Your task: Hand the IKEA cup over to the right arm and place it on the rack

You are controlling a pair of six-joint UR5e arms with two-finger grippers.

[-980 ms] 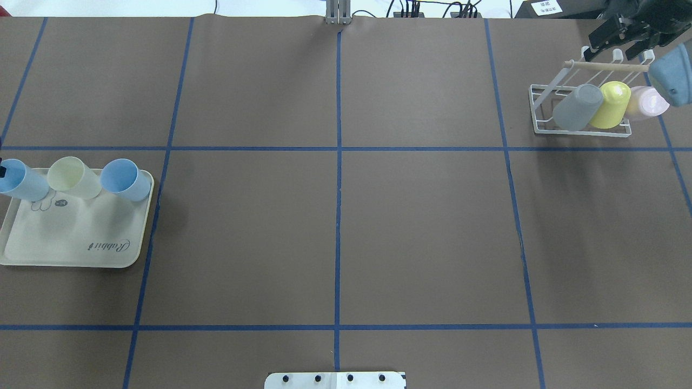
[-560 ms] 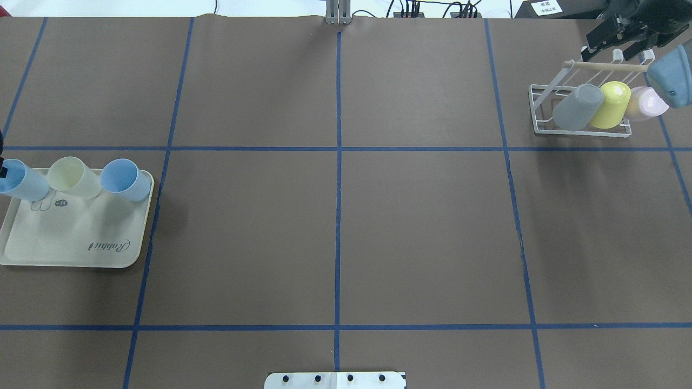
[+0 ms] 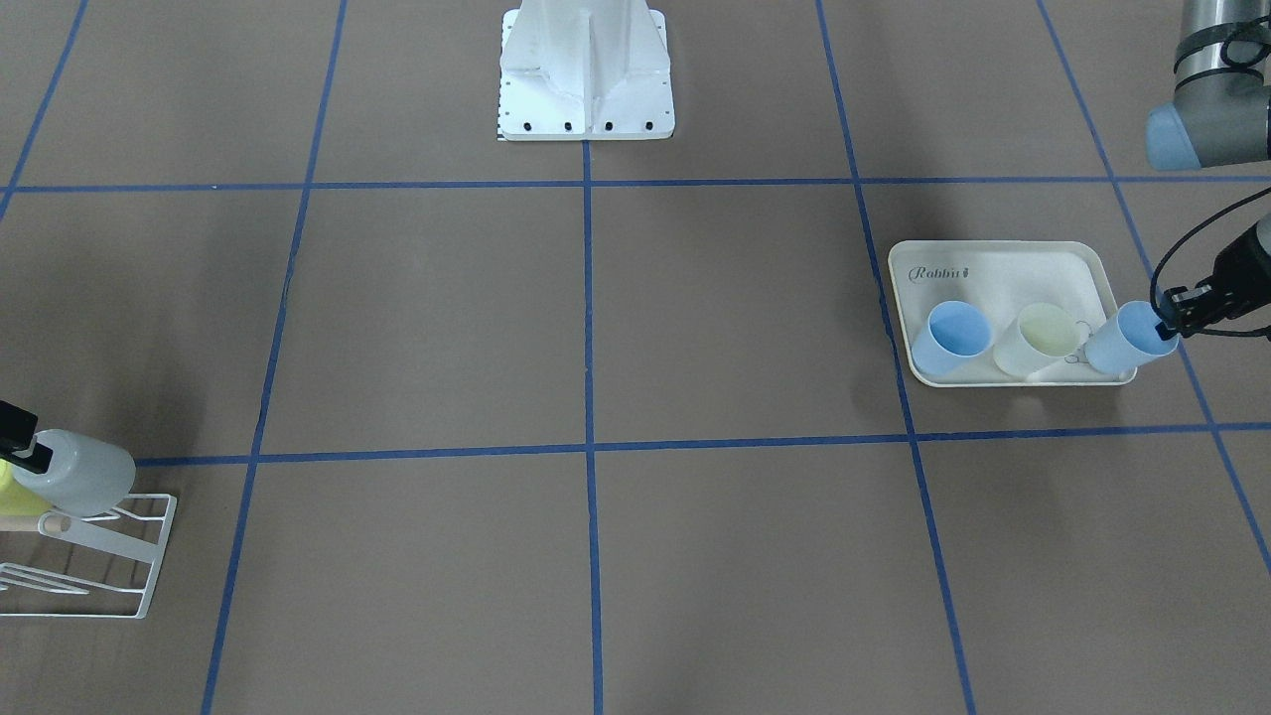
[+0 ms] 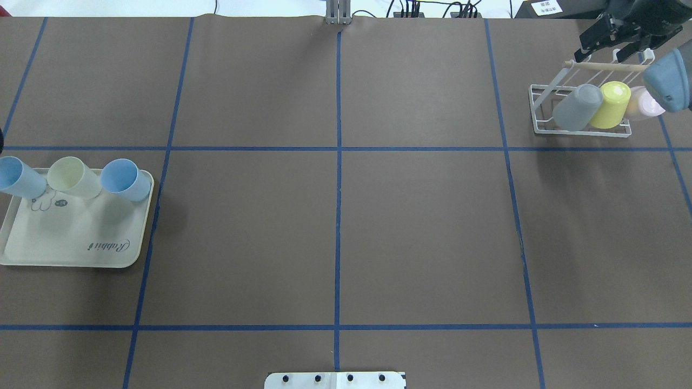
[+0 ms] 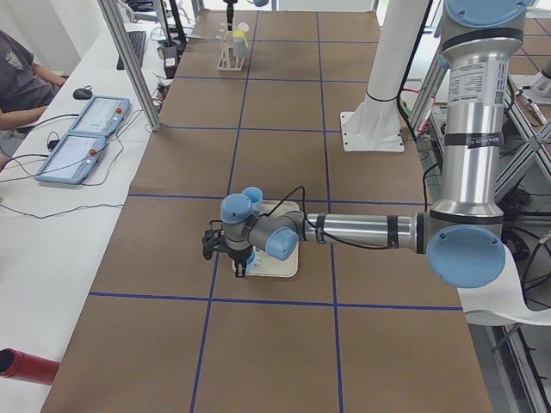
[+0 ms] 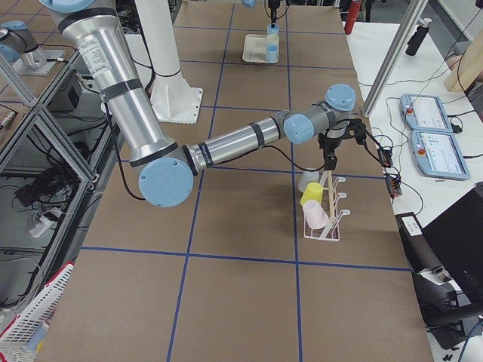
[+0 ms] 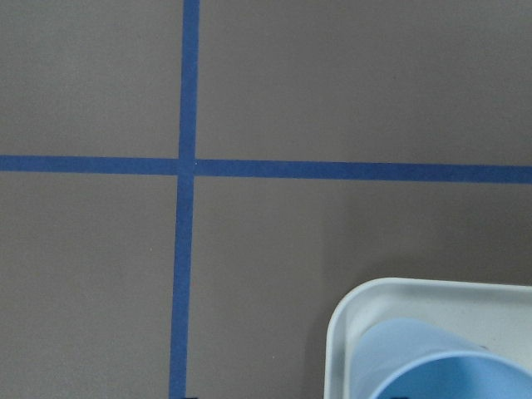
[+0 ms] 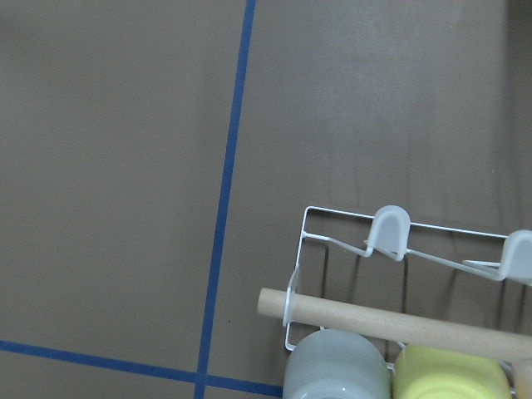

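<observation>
Okay, left gripper [image 3: 1172,322] sits at the light-blue cup's [image 3: 1117,348] three-o'clock rim, grip unclear; right gripper [image 4: 603,46], spread empty, far across.

even overhead light, soft shadows

Overhead looks down from behind; front view opposes it; both share rack [image 4: 594,65]; wrist cameras close, facing table [image 4: 421,232].

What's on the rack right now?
A grey cup, a yellow cup and a pink cup. From overhead the right arm covers part of the pink cup; the prongs inside them are hidden.
</observation>
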